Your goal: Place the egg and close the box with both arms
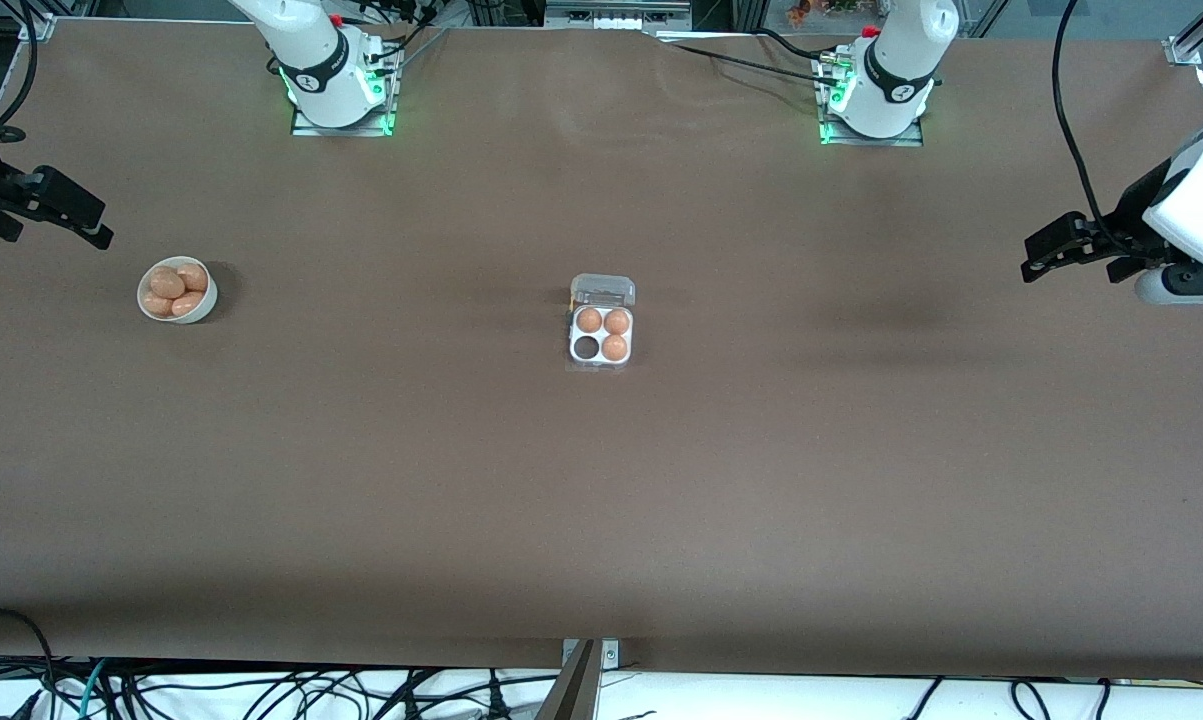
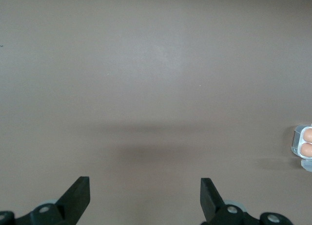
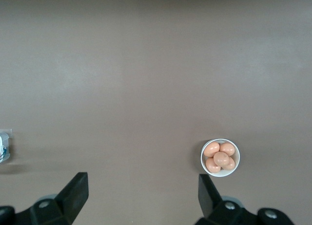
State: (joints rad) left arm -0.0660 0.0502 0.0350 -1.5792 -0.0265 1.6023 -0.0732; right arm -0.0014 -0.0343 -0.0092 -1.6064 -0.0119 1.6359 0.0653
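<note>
While both arms wait at the bench (image 1: 601, 520) ends, the left hand (image 1: 1046, 255) and right hand (image 1: 86, 225) hang released, the right cut off at the frame edge. Mid-bench, the box (image 1: 601, 340) sits lid up: 3 eggs, 1 empty cell. Eggs fill a bowl (image 1: 177, 293) toward the right arm's end.

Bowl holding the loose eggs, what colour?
White bowl; eggs tan-orange. Clearest in the right wrist view.

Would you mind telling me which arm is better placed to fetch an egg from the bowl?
Right. The right claw hangs open near the bowl of eggs; the left claw, also open, is at the table's other end.
</note>
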